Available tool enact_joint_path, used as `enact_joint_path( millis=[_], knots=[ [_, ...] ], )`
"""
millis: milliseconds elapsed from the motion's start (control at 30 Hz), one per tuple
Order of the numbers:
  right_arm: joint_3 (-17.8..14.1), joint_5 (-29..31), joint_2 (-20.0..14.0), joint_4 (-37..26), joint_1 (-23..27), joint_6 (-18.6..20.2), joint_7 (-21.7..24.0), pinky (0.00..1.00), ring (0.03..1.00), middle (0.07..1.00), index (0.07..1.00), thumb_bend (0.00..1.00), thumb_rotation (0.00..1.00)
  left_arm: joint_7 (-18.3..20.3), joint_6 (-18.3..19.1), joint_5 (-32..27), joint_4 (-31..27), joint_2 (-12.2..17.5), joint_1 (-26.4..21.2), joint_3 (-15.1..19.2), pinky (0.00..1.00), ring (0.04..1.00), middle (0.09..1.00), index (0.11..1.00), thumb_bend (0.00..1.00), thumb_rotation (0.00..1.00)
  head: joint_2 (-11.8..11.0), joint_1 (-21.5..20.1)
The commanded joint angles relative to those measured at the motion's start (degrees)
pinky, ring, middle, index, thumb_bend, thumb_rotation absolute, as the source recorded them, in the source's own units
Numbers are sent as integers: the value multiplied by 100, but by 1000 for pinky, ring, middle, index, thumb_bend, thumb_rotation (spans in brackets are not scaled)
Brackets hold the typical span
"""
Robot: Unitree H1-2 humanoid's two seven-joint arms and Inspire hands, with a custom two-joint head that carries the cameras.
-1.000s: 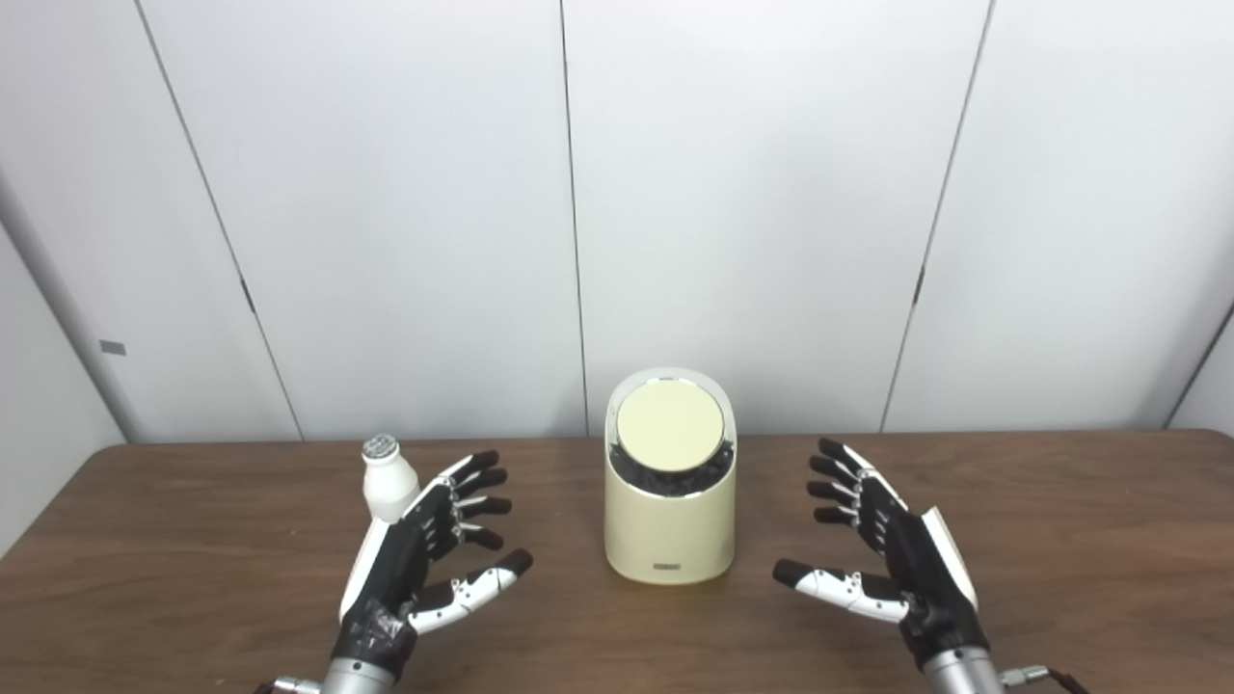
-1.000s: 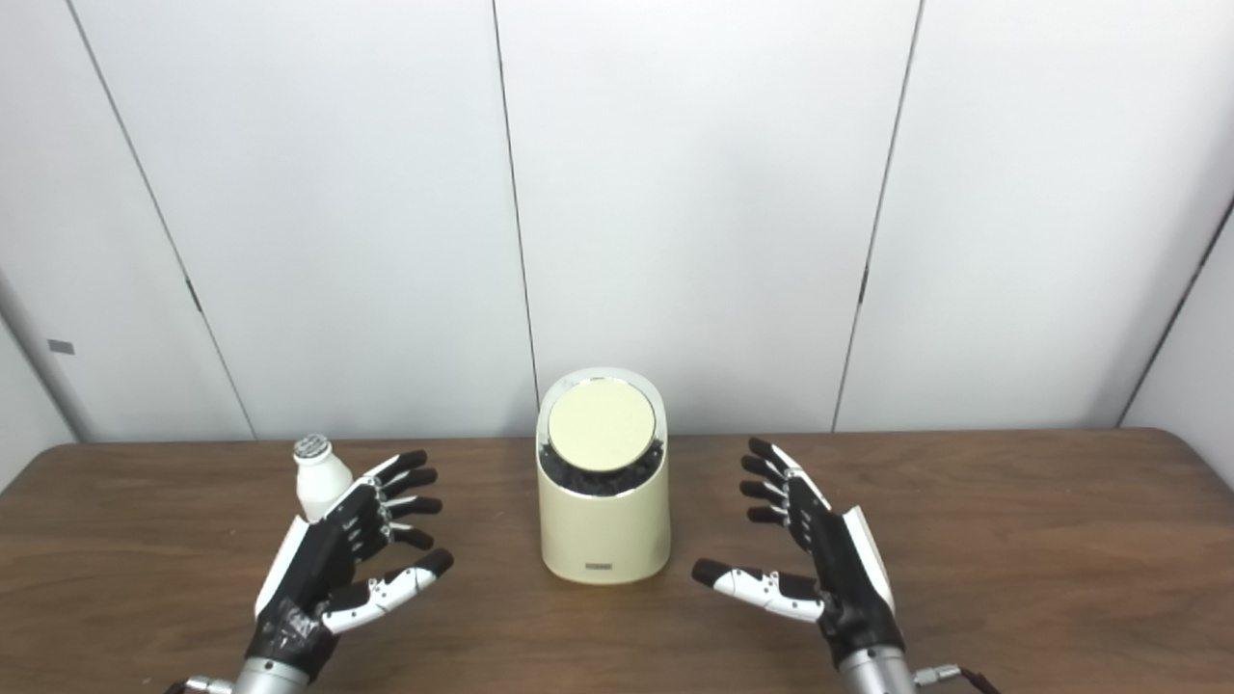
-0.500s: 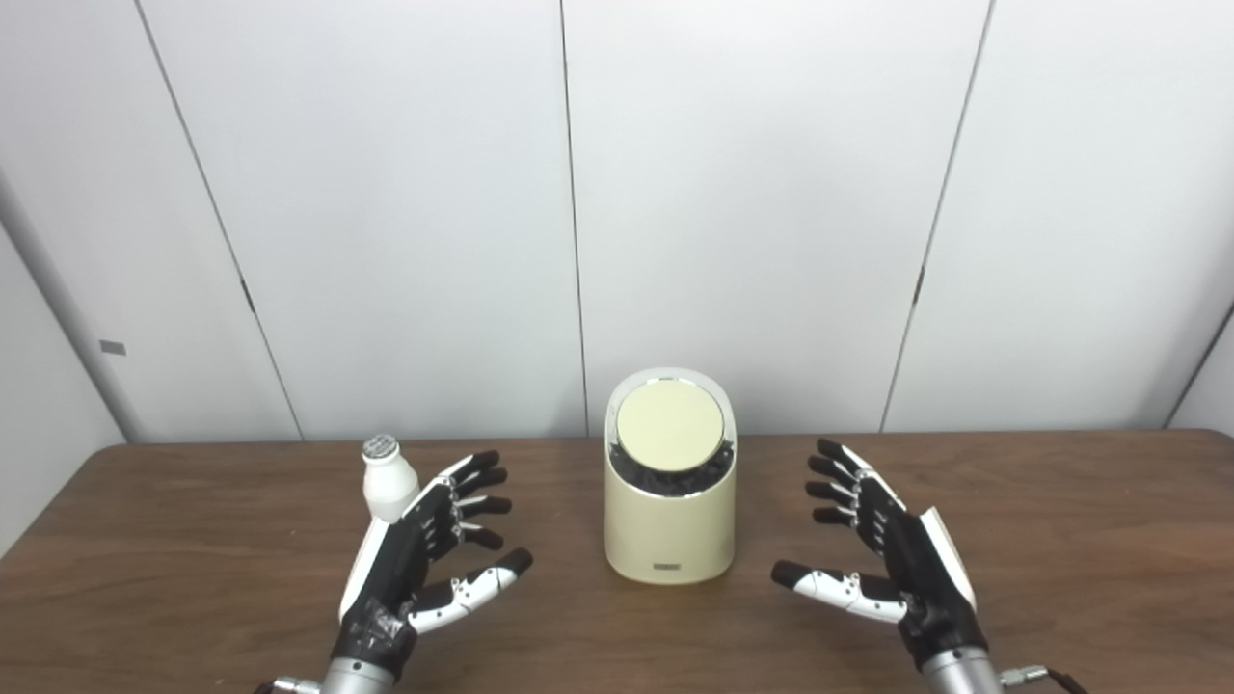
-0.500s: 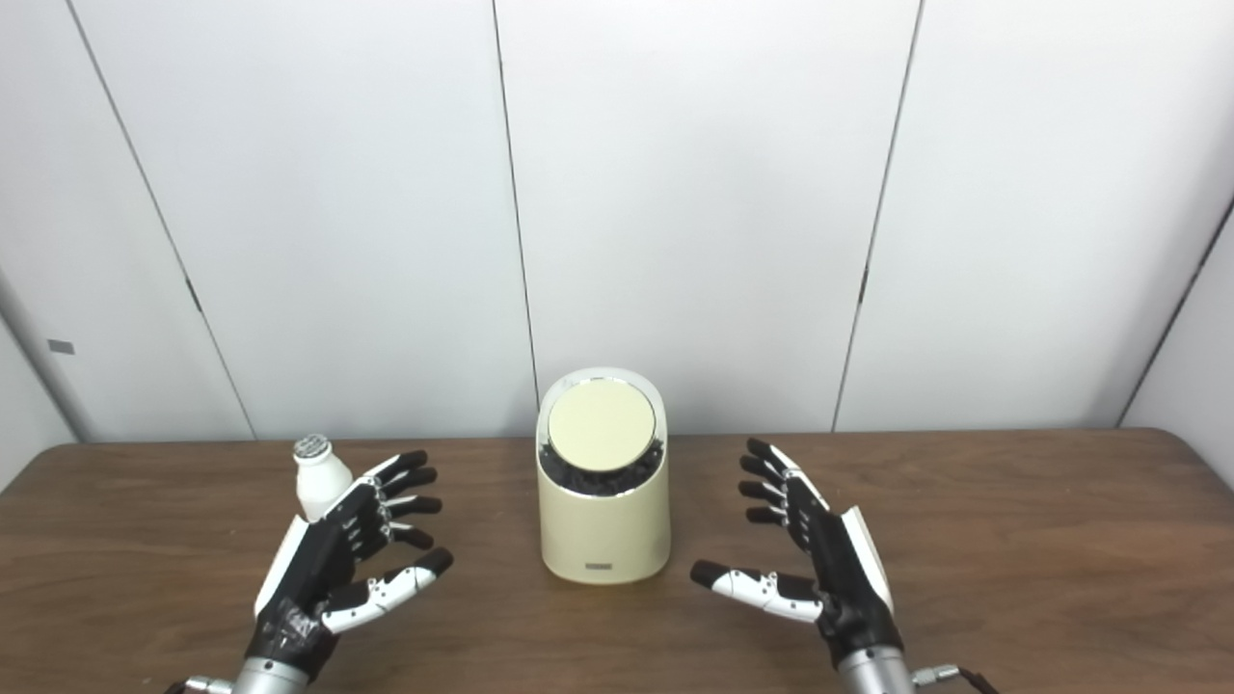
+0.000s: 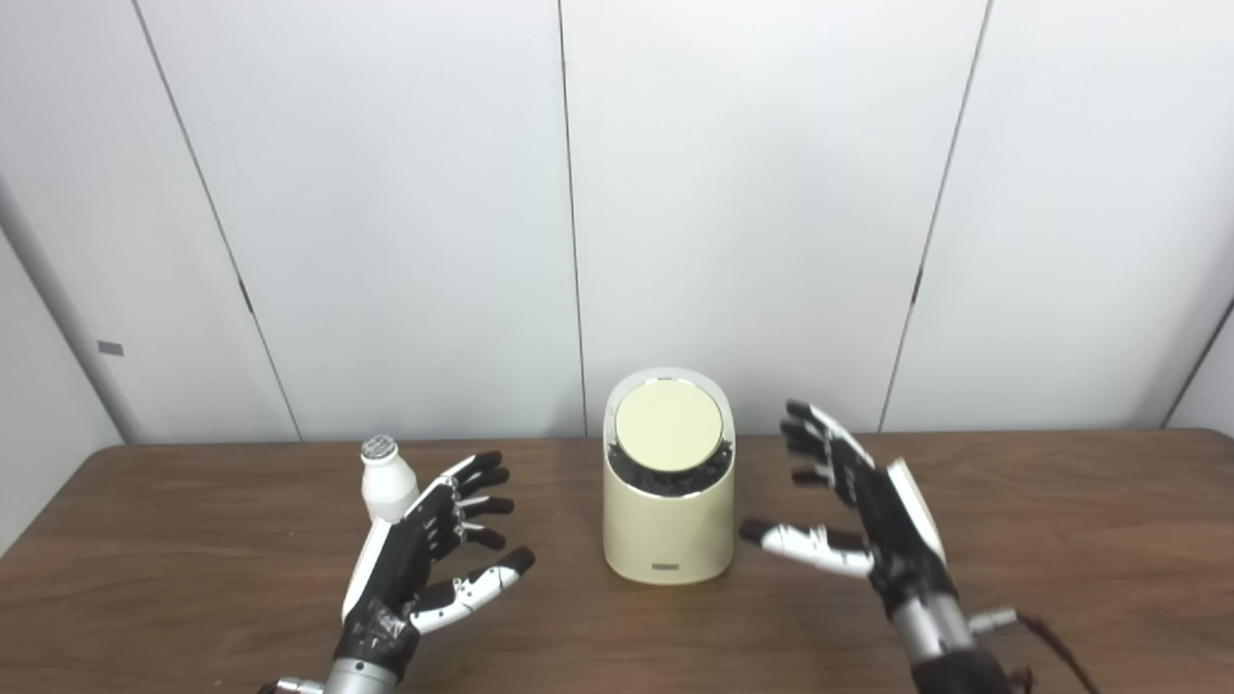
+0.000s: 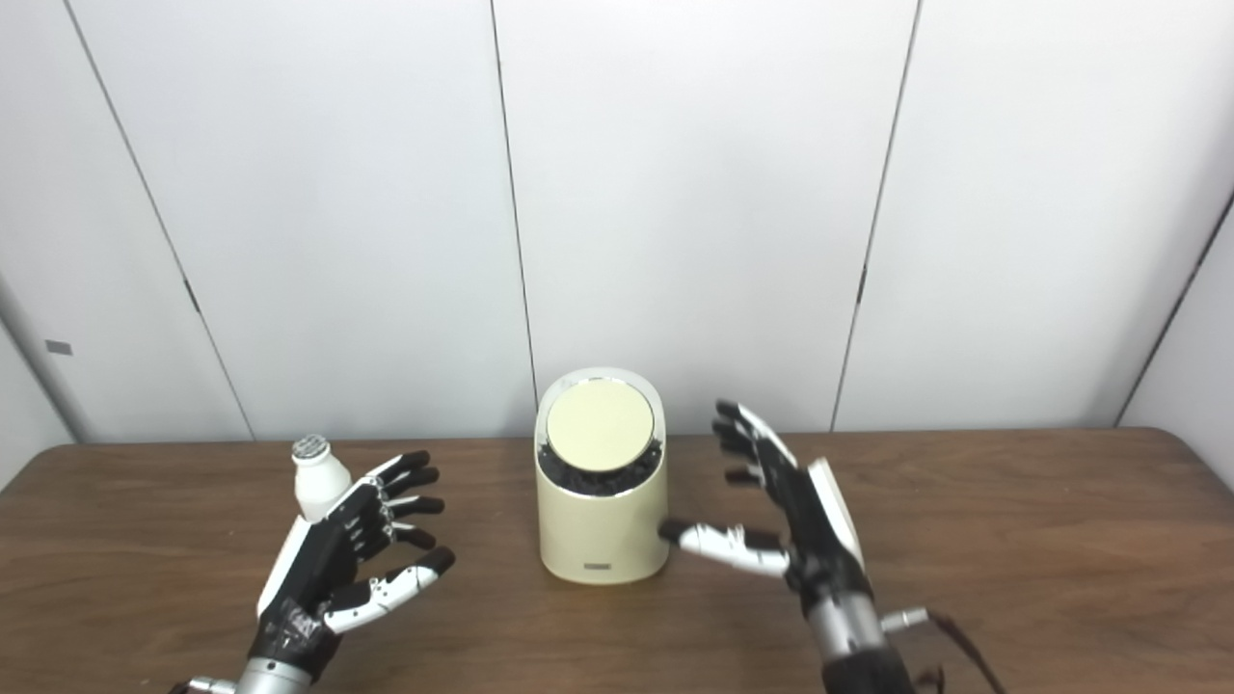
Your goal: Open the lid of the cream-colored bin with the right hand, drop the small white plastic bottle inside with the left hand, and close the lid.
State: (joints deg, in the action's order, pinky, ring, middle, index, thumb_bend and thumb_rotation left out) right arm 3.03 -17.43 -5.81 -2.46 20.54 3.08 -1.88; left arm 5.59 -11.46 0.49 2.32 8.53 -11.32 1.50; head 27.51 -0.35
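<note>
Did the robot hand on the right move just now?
Yes. The right robot hand rose and moved left toward the cream bin, which stayed put; it's open and not touching it yet.

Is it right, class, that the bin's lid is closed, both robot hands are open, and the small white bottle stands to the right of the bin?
Not quite. The small white bottle stands to the left of the bin, behind the left robot hand, as the left eye view shows. The lid is closed, and both robot hands, including the right robot hand, are open.
</note>
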Motion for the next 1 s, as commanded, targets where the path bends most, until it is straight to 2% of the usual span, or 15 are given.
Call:
enact_joint_path(
  millis=[0, 200, 300, 467, 733, 967],
  knots=[
    [62, -158, -3, -204, 379, 131, 15, 712, 851, 864, 880, 800, 361, -24, -183, 4, -104, 40, -195, 12, 586, 735, 824, 859, 650, 102, 5, -17],
    [144, -355, 62, -186, 814, 606, -10, 703, 853, 881, 936, 820, 354, -12, -213, 24, -65, 70, -191, 15, 587, 735, 824, 861, 637, 68, 15, -84],
    [197, -462, 38, -142, 974, 774, -4, 695, 840, 884, 943, 811, 352, -4, -235, 33, -33, 78, -200, 2, 584, 735, 821, 859, 640, 92, 15, -84],
    [311, -681, 8, -28, 1239, 987, -5, 669, 830, 895, 947, 800, 380, -6, -220, 53, -38, 74, -209, -17, 570, 730, 821, 853, 634, 73, 30, -83],
    [443, -856, 28, 171, 1634, 1378, 71, 645, 851, 925, 948, 807, 353, -18, -188, 16, -41, 67, -203, -1, 583, 736, 826, 858, 633, 82, 37, -82],
    [542, -975, 5, 346, 1884, 1506, 96, 657, 866, 930, 943, 824, 299, -36, -213, 43, -60, 65, -190, -1, 565, 727, 822, 855, 635, 97, 49, -58]
  ],
)
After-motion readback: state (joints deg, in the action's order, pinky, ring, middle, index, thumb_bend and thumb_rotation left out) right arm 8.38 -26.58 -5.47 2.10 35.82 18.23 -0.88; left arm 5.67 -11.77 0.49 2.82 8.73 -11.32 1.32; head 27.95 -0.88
